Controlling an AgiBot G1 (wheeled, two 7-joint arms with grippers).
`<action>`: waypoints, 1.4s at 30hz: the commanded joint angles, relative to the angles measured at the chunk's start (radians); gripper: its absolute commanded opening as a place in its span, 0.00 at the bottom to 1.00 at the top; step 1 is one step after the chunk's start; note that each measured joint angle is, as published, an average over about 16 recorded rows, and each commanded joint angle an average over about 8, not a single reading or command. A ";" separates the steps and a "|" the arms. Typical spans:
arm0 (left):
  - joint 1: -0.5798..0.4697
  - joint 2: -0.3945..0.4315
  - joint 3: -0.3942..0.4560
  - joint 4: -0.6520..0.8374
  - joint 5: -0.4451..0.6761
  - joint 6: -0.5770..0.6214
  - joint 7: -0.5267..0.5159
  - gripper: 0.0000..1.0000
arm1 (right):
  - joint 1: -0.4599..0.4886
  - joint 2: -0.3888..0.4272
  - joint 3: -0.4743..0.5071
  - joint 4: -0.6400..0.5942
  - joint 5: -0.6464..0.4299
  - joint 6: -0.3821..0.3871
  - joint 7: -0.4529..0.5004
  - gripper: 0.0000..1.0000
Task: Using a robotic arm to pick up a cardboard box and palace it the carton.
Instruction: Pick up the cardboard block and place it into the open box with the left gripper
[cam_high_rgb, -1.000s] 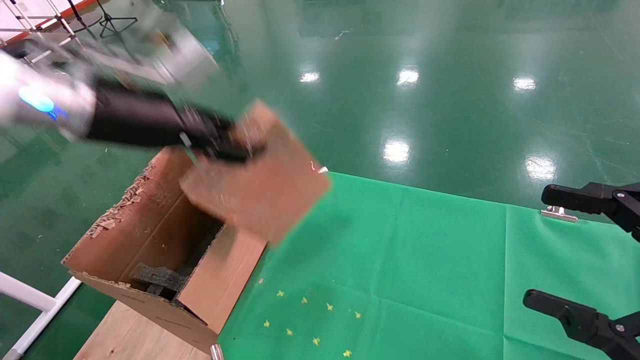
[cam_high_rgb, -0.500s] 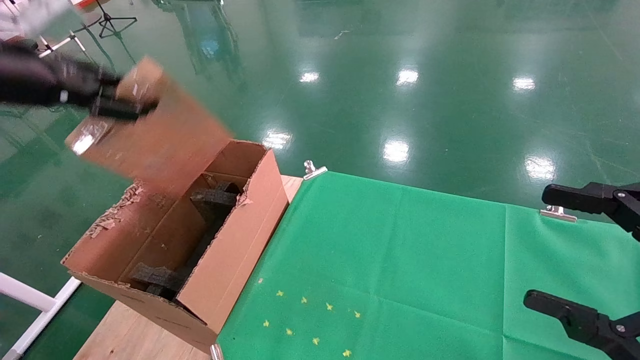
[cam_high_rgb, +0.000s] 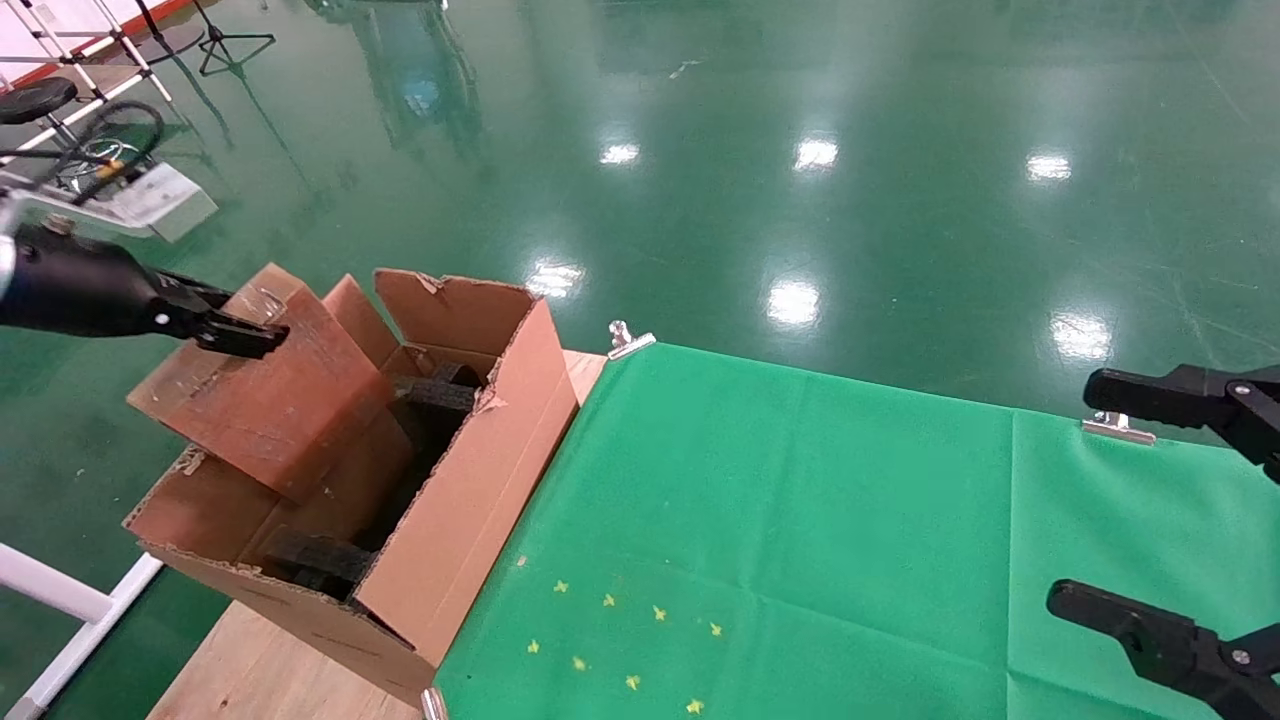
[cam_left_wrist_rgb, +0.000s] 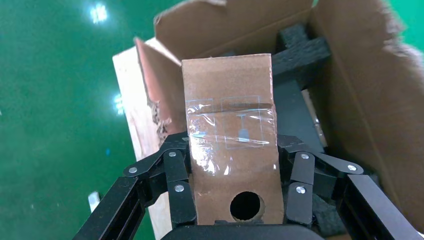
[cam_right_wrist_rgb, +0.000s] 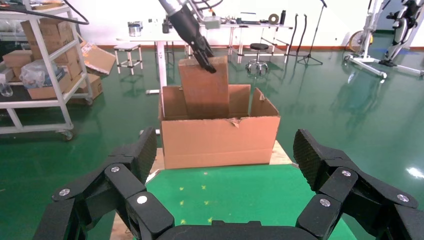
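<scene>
— Where's the small flat brown taped cardboard box now?

— Swung left and dropped, its lower end inside the large flapped brown carton, clamped by the left black two-finger gripper.

— Release next, probably. Right gripper?

— Parked, gaping, over the green cloth.

A green cloth lay beneath the right gripper, held by 3 silver clips: 1 just beside the gripper, the others well to its left at the cloth's corners. Small yellow stars dotted the cloth to the gripper's left. Further left, bare wooden tabletop showed. Far ahead of the gripper, across a glossy green floor, stood a shelf rack holding boxes, and a black stool.
</scene>
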 joint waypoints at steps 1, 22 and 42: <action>0.012 0.018 0.005 0.053 0.009 -0.035 0.013 0.00 | 0.000 0.000 0.000 0.000 0.000 0.000 0.000 1.00; 0.112 0.150 0.010 0.408 0.025 -0.263 0.057 0.00 | 0.000 0.000 0.000 0.000 0.000 0.000 0.000 1.00; 0.158 0.172 -0.001 0.468 0.008 -0.342 0.064 1.00 | 0.000 0.000 0.000 0.000 0.000 0.000 0.000 1.00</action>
